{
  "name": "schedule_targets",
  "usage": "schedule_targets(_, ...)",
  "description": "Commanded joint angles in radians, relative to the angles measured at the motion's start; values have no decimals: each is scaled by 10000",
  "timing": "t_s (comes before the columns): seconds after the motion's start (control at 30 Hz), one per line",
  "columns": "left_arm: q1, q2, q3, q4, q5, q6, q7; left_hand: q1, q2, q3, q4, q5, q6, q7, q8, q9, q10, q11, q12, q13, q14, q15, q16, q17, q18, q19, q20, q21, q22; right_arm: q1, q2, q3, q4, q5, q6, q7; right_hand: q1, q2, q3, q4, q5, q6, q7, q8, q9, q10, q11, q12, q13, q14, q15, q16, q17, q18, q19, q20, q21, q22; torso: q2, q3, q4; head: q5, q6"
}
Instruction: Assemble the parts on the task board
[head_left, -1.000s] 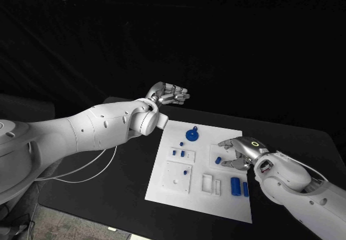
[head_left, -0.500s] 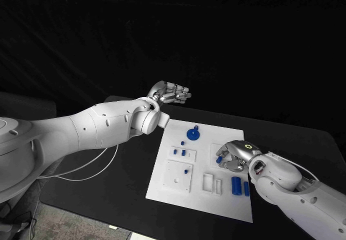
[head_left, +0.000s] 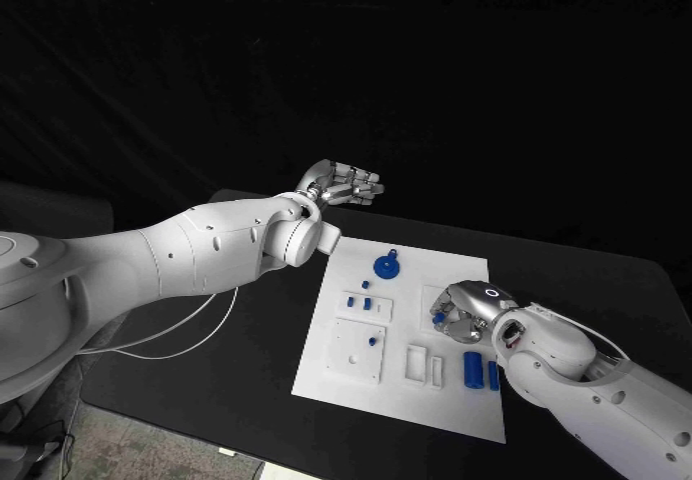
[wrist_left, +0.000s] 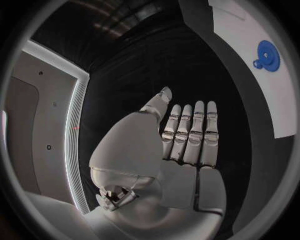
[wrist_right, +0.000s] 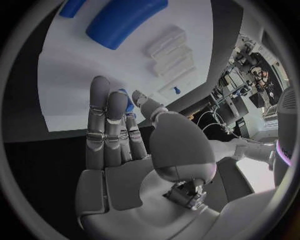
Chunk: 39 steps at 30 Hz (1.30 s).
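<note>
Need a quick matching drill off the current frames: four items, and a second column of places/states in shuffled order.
Items:
1. left hand
2. right hand
3. blue disc
4. two blue cylinders

Places/states:
A. lying side by side at the near right of the task board
B. raised beyond the board's far left corner, holding nothing
C. fingers down over a small blue part
D. on the board's far end

Pairs: 1-B, 2-C, 3-D, 4-A
</note>
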Motion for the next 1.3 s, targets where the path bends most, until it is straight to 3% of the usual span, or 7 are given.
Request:
schedule_targets(0.03, 16, 26, 6, 8, -29, 130, 62, 35, 72, -46, 12, -1, 37, -6, 43, 9, -85, 4, 62, -1, -59, -18, -39, -6, 82, 22, 29, 13, -9, -7, 31, -15, 7, -192, -176, 41, 57, 229, 280, 20, -74, 334, -65, 70, 46, 302, -115, -8, 16, 3, -120, 68, 21, -122, 387, -114, 54, 36, -3, 1, -9, 13, -12)
schedule_targets(0.23, 16, 29, 6, -1, -29, 128, 48, 35, 72, -46, 12, -1, 37, -6, 43, 9, -85, 4, 62, -1, -59, -18, -39, -6, 82, 22, 29, 13, -9, -9, 85, -22, -9, -516, -592, -77, 348, 476, 788, -188, -85, 896, -137, 62, 69, 876, -274, -4, 28, -12, -266, 62, 56, -244, 354, -271, 126, 138, -4, 5, 1, 18, -24)
schedule_targets(0.37, 16, 26, 5, -5, -29, 128, 36, 35, 72, -46, 12, -1, 37, -6, 43, 9, -85, 4, 62, -1, -59, -18, -39, -6, 82, 22, 29, 13, -9, -11, 109, -29, -23, -746, -764, -171, 451, 412, 1269, -425, -87, 1062, -174, 43, 66, 1110, -313, -6, 33, -14, -291, 58, 85, -301, 307, -320, 198, 267, -4, 3, 5, 10, -38)
schedule_targets(0.63, 16, 24, 5, -32, -29, 126, 30, 55, 84, -40, 7, 1, 31, -4, 42, 8, -93, 7, 61, -1, -64, -18, -39, -6, 84, 21, 29, 12, -9, -14, 85, -36, 21, -961, -1273, -217, 444, 298, 1591, -392, -89, 1169, -206, 42, 64, 1238, -346, -6, 36, -3, -325, 31, 140, -344, 271, -372, 251, 482, -7, 2, -2, 56, -37)
schedule_targets(0.83, 16, 14, 5, -47, -29, 120, 35, 9, 92, -53, 38, 9, 28, -5, 42, 9, -93, 8, 62, -1, -64, -16, -39, -6, 84, 23, 30, 13, -9, -14, -169, -26, 528, -855, -1507, -218, 418, 216, 1720, -369, -70, 1212, -216, 40, 70, 1272, -353, -4, 38, 5, -327, 31, 155, -321, 265, -362, 237, 600, -9, 1, -8, 97, 6)
schedule_targets(1.07, 16, 6, 5, -67, -29, 113, 43, 26, 85, -50, 31, 6, 32, -6, 43, 9, -97, 9, 61, -1, -69, -15, -39, -6, 85, 22, 31, 13, -9, -13, -471, 109, 1409, -917, -1807, -185, 472, 166, 1720, -372, -81, 1281, -234, 43, 69, 1341, -370, -6, 36, 6, -339, 28, 168, -330, 255, -376, 231, 690, -7, 2, -11, 179, 7)
schedule_targets(1.3, 16, 18, 5, -80, -32, 102, 46, 26, 85, -50, 31, 6, 32, -6, 43, 9, -97, 9, 61, -1, -69, -15, -39, -6, 85, 22, 31, 13, -9, -14, -354, 162, 1927, -858, -1814, -57, 474, 155, 1731, -344, -80, 1295, -236, 40, 67, 1357, -373, -9, 35, 8, -342, 20, 174, -335, 244, -381, 214, 767, -6, -5, -3, 271, -3)
